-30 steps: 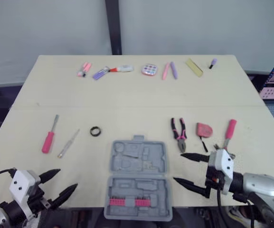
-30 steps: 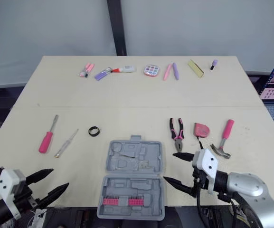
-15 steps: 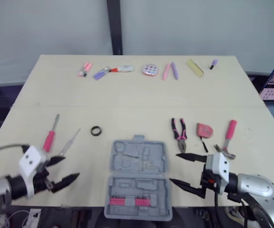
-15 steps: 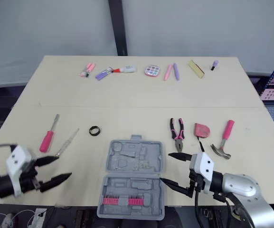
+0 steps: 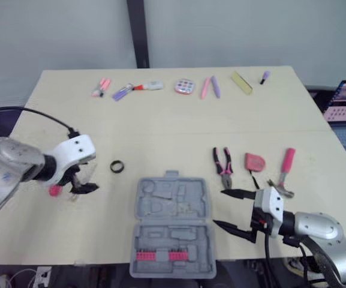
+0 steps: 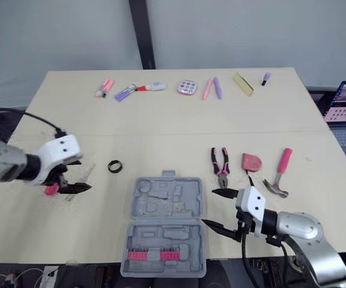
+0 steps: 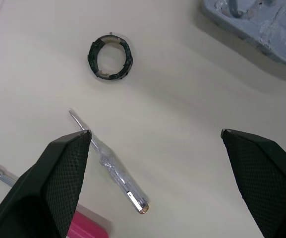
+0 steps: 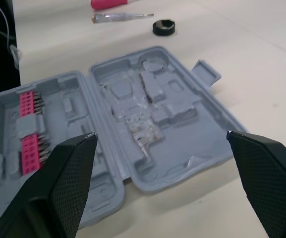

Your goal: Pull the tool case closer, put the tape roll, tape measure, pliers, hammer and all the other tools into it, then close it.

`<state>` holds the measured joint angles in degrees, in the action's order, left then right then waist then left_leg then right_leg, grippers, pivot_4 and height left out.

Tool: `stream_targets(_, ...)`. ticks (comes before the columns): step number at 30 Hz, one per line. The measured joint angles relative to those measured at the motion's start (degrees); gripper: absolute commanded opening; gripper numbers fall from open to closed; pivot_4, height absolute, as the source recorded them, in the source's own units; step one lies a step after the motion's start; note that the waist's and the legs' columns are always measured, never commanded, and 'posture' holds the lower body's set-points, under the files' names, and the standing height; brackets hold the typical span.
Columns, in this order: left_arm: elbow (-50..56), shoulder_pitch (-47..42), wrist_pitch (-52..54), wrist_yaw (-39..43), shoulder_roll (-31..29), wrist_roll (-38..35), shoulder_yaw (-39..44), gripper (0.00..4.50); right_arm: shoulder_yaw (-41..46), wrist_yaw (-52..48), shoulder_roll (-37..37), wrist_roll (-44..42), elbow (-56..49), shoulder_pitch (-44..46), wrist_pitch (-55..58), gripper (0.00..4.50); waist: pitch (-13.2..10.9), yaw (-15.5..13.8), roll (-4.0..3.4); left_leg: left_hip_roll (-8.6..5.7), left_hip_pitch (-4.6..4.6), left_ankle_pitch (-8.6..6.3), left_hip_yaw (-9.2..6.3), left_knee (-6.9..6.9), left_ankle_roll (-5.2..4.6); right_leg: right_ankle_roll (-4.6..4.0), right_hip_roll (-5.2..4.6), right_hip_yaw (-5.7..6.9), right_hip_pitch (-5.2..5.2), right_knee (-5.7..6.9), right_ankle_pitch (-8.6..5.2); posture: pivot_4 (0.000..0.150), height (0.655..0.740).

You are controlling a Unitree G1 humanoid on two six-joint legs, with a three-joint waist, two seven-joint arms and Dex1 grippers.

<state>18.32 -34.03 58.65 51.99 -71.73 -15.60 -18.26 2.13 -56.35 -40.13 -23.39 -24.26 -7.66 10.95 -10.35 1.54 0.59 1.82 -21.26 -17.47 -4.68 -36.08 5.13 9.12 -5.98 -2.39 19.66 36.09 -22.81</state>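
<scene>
Tool-packing task, pickup of the first tool on the left side. The tool case (image 5: 173, 237) lies open and flat at the near edge of the table (image 5: 161, 126), between the two arms, with a strip of pink bits in its near half and the moulded recesses bare. None of the loose tools is in it.

The left gripper (image 7: 155, 134) hovers over the table with its fingers wide apart. One fingertip sits just above the tip of the thin clear screwdriver (image 7: 114, 166), and the pink-handled screwdriver (image 5: 54, 190) lies just beside it. The tape roll (image 5: 117, 166) rests a little beyond, between this gripper and the case. The right gripper (image 5: 219, 208) is also spread wide and holds nothing. It hangs just off the case's right edge, near the pliers (image 5: 223, 169), the tape measure (image 5: 255, 162) and the hammer (image 5: 285, 171).

The step in hand appears to be grasping the tape roll. To do it well, the wrist should probably shift so that the roll lies midway between the fingers. The fingers should come down to the tabletop before they close, since so slim a tool may roll or slip out. The thin screwdriver nearby should be kept outside the grasp.
</scene>
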Motion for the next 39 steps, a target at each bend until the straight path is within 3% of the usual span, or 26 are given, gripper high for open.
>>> stream_targets(4,-5.41,-7.06,-0.03,2.14,5.78,5.24,-7.89,4.5,0.15,0.0,-0.13,0.01,0.04,0.24,0.5,4.42,-0.01,-0.08,0.02,0.0,0.0,0.0,0.01,-0.09,0.0,0.02,0.0,-0.01,-0.02,0.01,0.01,0.15,0.74)
stream_targets(11,-14.5,-10.54,-4.07,4.74,11.94,12.23,-13.94,4.5,0.23,0.0,-0.27,0.2,0.07,0.51,0.63,4.42,-0.03,-0.01,0.05,0.0,0.0,0.01,0.01,-0.13,0.0,0.03,-0.01,-0.01,-0.01,0.05,0.01,0.15,0.74)
stream_targets(23,-28.14,-13.88,-12.2,7.0,21.15,20.38,-15.05,4.5,0.32,0.54,-0.25,0.69,-0.09,-0.71,0.65,4.42,-0.06,-0.14,0.1,0.0,-0.01,0.01,0.0,-0.29,-0.01,0.04,-0.02,0.0,-0.03,0.15,0.02,0.15,0.74)
stream_targets(39,-34.17,-14.11,-16.37,8.97,26.12,25.26,-14.84,4.5,0.33,2.03,-0.16,0.93,-0.4,-1.97,0.63,4.42,-0.06,-0.09,0.11,0.0,-0.02,0.0,0.0,-0.35,-0.01,0.05,-0.02,0.01,-0.02,0.41,0.02,0.15,0.74)
